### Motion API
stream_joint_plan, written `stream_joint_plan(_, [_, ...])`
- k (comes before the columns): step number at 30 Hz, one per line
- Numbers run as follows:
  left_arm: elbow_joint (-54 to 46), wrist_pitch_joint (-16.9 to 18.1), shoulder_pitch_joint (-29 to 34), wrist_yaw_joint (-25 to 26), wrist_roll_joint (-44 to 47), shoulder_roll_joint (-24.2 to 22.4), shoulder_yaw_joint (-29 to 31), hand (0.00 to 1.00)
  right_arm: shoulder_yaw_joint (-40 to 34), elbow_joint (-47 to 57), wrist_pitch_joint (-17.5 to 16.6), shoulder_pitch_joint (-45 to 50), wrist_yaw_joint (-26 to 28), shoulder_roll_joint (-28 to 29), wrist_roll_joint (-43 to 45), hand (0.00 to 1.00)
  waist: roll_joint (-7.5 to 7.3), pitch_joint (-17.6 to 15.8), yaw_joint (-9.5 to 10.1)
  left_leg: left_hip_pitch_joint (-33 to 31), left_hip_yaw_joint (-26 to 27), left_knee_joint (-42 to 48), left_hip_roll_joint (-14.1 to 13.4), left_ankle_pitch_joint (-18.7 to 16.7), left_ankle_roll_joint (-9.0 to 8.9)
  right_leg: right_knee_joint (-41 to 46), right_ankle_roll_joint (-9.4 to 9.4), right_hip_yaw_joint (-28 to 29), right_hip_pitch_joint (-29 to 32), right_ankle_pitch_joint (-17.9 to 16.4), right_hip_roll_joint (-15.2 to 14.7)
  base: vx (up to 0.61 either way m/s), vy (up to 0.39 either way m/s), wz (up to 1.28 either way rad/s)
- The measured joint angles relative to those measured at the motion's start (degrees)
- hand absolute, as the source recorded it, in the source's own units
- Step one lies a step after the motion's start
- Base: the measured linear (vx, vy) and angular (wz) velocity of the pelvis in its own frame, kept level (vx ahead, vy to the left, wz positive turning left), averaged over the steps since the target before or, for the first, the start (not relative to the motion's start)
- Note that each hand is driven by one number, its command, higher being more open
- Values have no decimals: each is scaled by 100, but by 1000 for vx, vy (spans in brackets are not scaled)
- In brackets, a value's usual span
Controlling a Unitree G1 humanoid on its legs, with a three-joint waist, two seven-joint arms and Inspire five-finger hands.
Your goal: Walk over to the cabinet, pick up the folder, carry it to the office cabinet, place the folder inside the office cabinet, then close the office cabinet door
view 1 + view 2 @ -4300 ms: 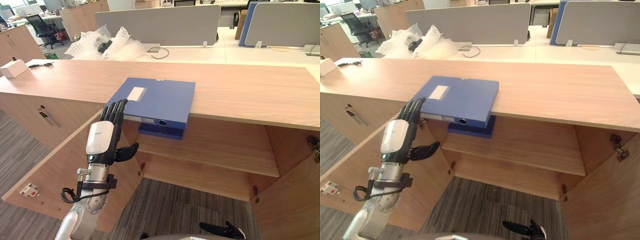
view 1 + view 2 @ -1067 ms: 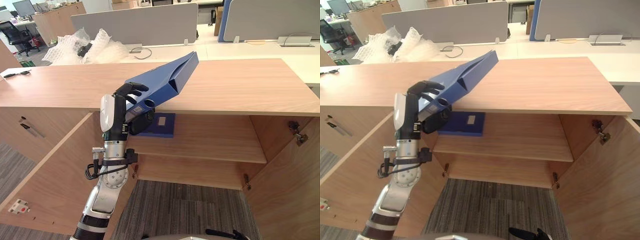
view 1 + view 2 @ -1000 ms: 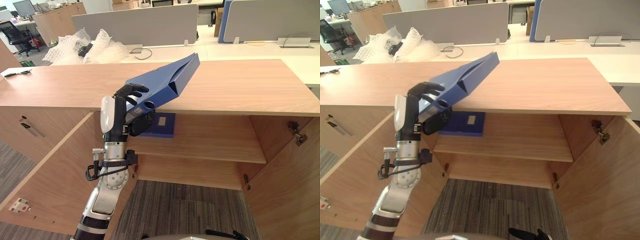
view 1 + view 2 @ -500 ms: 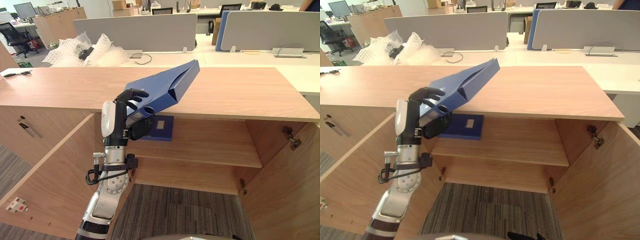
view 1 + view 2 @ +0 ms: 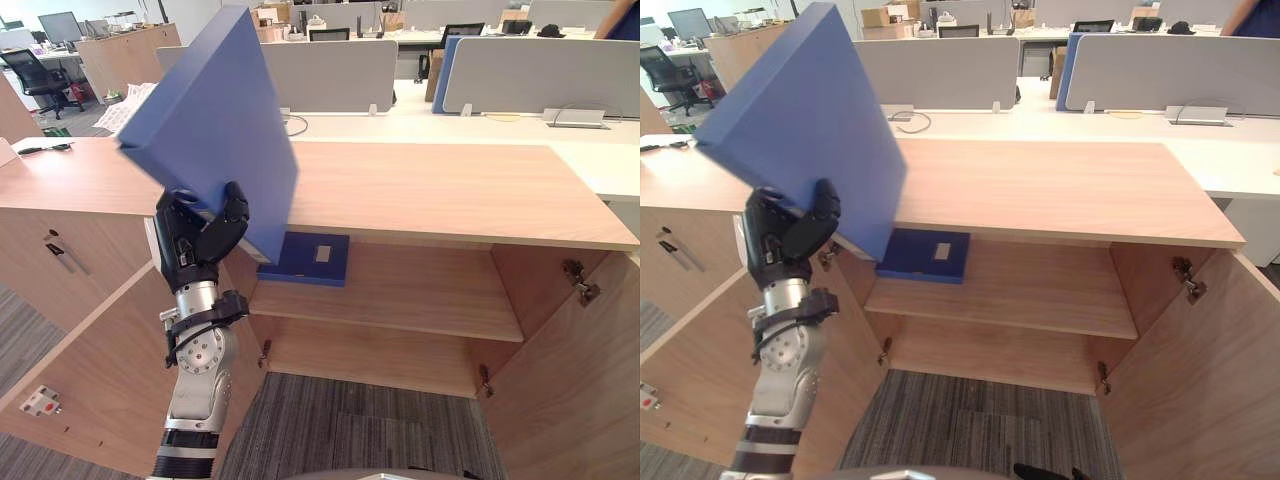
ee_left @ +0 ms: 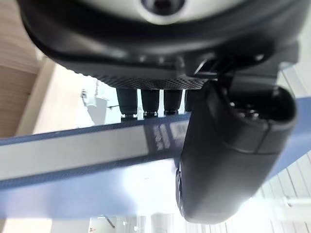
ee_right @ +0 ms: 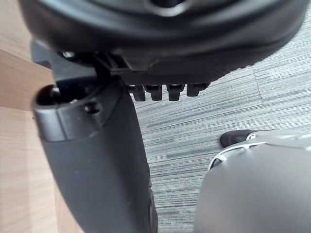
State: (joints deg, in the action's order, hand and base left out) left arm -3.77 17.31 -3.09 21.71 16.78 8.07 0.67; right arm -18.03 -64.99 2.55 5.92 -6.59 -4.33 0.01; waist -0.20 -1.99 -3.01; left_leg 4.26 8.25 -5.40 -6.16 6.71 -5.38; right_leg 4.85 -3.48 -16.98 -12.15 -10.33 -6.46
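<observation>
Blue folder (image 5: 215, 120) held up on edge before the bench's (image 5: 450, 190) front edge.
The left hand (image 5: 200, 240) grips its spine from below; the long axis slopes down toward the bench, open edge pointing up.

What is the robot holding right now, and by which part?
The left hand clamps the large blue folder at its lower edge, by the spine. The right hand holds nothing.
</observation>
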Motion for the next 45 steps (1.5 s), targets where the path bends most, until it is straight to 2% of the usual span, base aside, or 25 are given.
stream_joint_plan(6, [850, -112, 1, -45, 1466, -322, 132, 0, -109, 1, 70, -16, 1, 32, -1, 100, -17, 0, -14, -56, 11, 1, -5, 1, -1, 1, -1, 20, 67, 1, 4, 0, 0, 0])
stream_joint_plan(11, [1006, -113, -36, -62, 1976, -500, 252, 0, -111, 1, 108, -32, -5, 80, -3, 100, -91, -10, -34, -83, 39, 3, -11, 3, -5, -9, 0, 42, 102, 2, 11, 0, 0, -1])
stream_joint_plan(15, [1382, -79, -241, -107, 2492, -507, 271, 0, -111, 1, 112, -90, -25, 51, -6, 100, -18, 10, -44, -63, 49, 2, -16, 3, -5, -4, 2, 55, 89, 3, 13, 0, 0, 0])
stream_joint_plan(17, [1636, -82, -280, -185, 3076, -525, 273, 0, -111, 1, 129, -131, -27, 28, -29, 100, 15, 8, -70, -56, 54, 1, -25, 2, -5, -2, 2, 66, 92, 3, 18, 0, 0, 0])
stream_joint_plan(23, [1787, -34, -290, -512, 3586, -505, 236, 0, -108, 1, 252, -158, -28, -6, -59, 100, 47, -4, -67, -61, 56, 1, -43, -5, -14, -4, 2, 78, 102, 3, 34, 0, 0, 0])
stream_joint_plan(27, [1799, -51, -285, -700, 3914, -348, -2, 0, -106, 1, 298, -184, -26, -28, -212, 100, 76, -25, -62, -73, 54, 2, -42, -6, -16, -7, 2, 77, 108, 3, 36, 0, 0, 0])
stream_joint_plan(33, [1690, -440, -232, -1219, 4473, -303, -606, 0, 18, 38, 290, -238, -26, -29, 82, 100, 61, -166, -80, -102, 59, 4, -43, -7, -17, -13, 2, 83, 140, 3, 37, 0, 0, -1])
stream_joint_plan(36, [1150, -544, 24, -1327, 4565, -293, -938, 0, 420, 730, 290, -16, -99, 24, 632, 100, 65, -207, -109, -130, 102, 7, -43, -13, -25, -12, 1, 150, 199, 4, 31, 10, 5, -10])
stream_joint_plan(38, [880, -569, 232, -1358, 4633, -295, -1098, 0, 765, 1776, 223, 296, -216, 111, 1157, 100, 108, -226, -209, -127, 128, 28, -43, -14, -26, -11, 1, 185, 213, 5, 29, 32, 12, -9])
stream_joint_plan(39, [822, -590, 277, -1358, 4651, -299, -1127, 0, 811, 2020, 208, 363, -240, 146, 1201, 100, 115, -223, -220, -127, 138, 29, -47, -14, -25, -10, 2, 194, 218, 6, 31, 31, 10, -17])
stream_joint_plan(40, [591, -656, 459, -1343, 4663, -340, -1219, 0, 800, 2688, 112, 526, -317, 258, 1472, 100, 137, -209, -206, -121, 219, 35, -65, -9, -24, 5, 2, 285, 260, 5, 33, 22, 8, -18])
stream_joint_plan(45, [-115, -789, 954, -1327, 4653, -473, -1386, 0, 733, 4116, -67, 836, -777, 502, 1796, 100, 165, -196, -209, -114, 219, 41, -71, -7, -22, 98, 9, 321, 297, 5, 29, 9, 5, -4])
